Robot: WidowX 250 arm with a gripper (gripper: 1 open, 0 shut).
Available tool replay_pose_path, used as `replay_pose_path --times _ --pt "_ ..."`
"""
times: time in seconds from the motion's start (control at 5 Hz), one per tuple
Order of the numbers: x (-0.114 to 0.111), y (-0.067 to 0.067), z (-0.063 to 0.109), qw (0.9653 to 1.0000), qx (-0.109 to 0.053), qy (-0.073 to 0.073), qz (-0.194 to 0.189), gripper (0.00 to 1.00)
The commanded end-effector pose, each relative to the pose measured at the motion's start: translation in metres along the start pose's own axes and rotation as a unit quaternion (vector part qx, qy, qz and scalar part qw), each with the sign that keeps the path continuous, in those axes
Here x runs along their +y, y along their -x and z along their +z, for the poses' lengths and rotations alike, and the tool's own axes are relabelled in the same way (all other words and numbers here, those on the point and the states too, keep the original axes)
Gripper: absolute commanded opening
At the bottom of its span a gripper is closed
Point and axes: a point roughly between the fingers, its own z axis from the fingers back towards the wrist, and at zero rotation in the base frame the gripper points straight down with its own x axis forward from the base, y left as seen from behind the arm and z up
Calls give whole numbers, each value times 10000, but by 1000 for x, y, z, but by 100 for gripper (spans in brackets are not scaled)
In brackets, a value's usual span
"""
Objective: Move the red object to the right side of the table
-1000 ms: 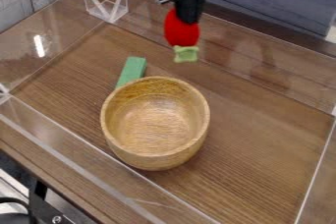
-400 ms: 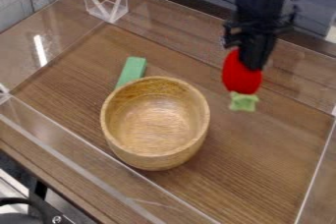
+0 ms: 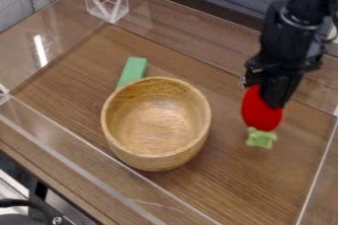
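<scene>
The red object (image 3: 262,112) is a small egg-shaped toy with a green leafy cap at its lower end. It hangs from my gripper (image 3: 274,95), which is shut on its upper part and points straight down. Both are over the right side of the wood-grain table (image 3: 264,185), near the right acrylic wall. The green cap sits just above or at the tabletop; I cannot tell whether it touches.
A wooden bowl (image 3: 157,122) stands left of centre, with a flat light-green strip (image 3: 130,72) lying behind it. Clear acrylic walls (image 3: 317,180) edge the table, and a small clear stand (image 3: 106,5) sits at the back left corner.
My gripper has carried the red object from the back middle of the table toward the right and nearer the front, and lower toward the tabletop. Bowl and strip have not moved.
</scene>
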Motion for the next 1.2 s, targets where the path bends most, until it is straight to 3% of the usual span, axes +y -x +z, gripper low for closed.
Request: replay_pose_path --times 0.0,0.4,0.6,0.8,1.0 --pt "-10 6 5 9991 -170 340 -172 0" --pt "-18 6 -22 9962 -433 397 -645 0" --pt "-16 8 -23 9897 -508 496 -1241 0" --pt "-15 11 -24 9813 -552 524 -1766 100" --pt "-23 5 -13 9785 -591 475 -1917 100"
